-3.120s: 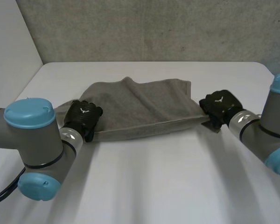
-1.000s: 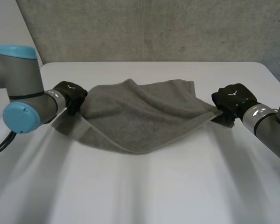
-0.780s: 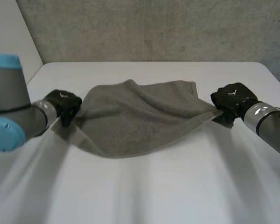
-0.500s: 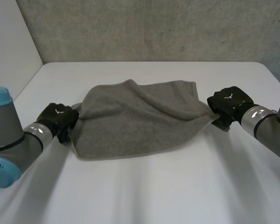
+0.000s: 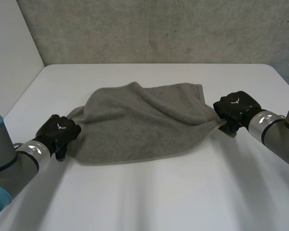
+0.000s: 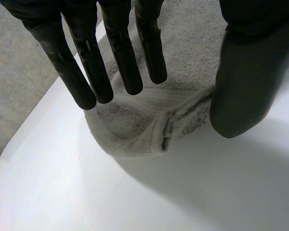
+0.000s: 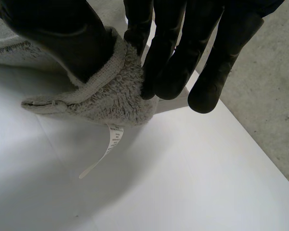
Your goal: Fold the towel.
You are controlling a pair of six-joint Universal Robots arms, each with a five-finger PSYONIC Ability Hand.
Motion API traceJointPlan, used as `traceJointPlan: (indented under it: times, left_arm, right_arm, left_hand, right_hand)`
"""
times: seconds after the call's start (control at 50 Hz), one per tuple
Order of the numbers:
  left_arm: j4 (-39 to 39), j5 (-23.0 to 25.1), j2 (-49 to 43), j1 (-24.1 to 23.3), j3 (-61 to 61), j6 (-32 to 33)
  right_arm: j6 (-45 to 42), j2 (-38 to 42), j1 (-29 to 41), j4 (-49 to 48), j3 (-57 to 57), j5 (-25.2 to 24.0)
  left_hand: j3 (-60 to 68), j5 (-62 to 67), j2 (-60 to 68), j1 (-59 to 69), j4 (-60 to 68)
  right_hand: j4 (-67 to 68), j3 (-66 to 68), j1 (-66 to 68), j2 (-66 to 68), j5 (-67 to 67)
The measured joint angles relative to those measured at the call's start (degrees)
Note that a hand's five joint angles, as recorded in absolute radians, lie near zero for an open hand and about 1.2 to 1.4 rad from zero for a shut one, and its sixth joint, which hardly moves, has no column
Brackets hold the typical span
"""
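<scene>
The grey towel (image 5: 144, 120) lies spread and rumpled across the middle of the white table (image 5: 149, 192). My left hand (image 5: 60, 133) rests at the towel's near left corner. In the left wrist view its fingers (image 6: 118, 53) are straight and apart from the thumb (image 6: 241, 82), and the towel corner (image 6: 149, 127) lies loose on the table beneath them. My right hand (image 5: 233, 107) is at the towel's right corner. There the thumb (image 7: 62, 33) and fingers (image 7: 168, 57) pinch the corner (image 7: 115, 96), and a white label (image 7: 111, 139) hangs below it.
A grey wall (image 5: 159, 29) stands behind the table's far edge. White tabletop stretches in front of the towel toward me and beyond both hands at the sides.
My left hand has swung out to the left and slightly toward me, laid the towel's left corner on the table and opened its fingers. The right hand has kept its pinch and barely moved.
</scene>
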Motion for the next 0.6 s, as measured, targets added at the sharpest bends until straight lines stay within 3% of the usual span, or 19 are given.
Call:
traceJointPlan:
  times: [0.22, 0.32, 0.44, 0.6]
  left_arm:
    - [2.49, 0.61, -1.30, 0.71, -0.19, 0.54]
    - [3.05, 0.57, -1.72, 0.66, -0.10, 0.49]
    - [3.33, 0.44, -3.39, 0.42, 0.18, 0.67]
    - [2.75, -0.44, -4.17, -0.06, 2.71, 2.45]
  right_arm:
    - [-0.01, 0.07, -0.03, 0.00, 0.15, -0.08]
    - [-0.01, 0.15, -0.07, -0.05, 0.15, -0.08]
    - [-0.06, 0.65, -0.16, 0.02, -0.17, 0.32]
    - [-0.09, -0.64, -0.68, 2.24, -2.12, 0.76]
  left_hand:
    - [2.60, 3.28, 1.67, 2.25, 2.10]
    - [10.46, 10.94, 9.63, 10.26, 10.01]
    - [39.99, 40.04, 38.74, 39.52, 39.44]
    - [45.46, 42.90, 42.90, 40.32, 43.67]
  right_hand:
    - [0.00, 0.00, 0.00, 0.00, 0.00]
    - [0.00, 0.00, 0.00, 0.00, 0.00]
    - [0.00, 0.01, 0.00, 0.00, 0.00]
    - [0.00, 0.05, 0.00, 0.00, 0.00]
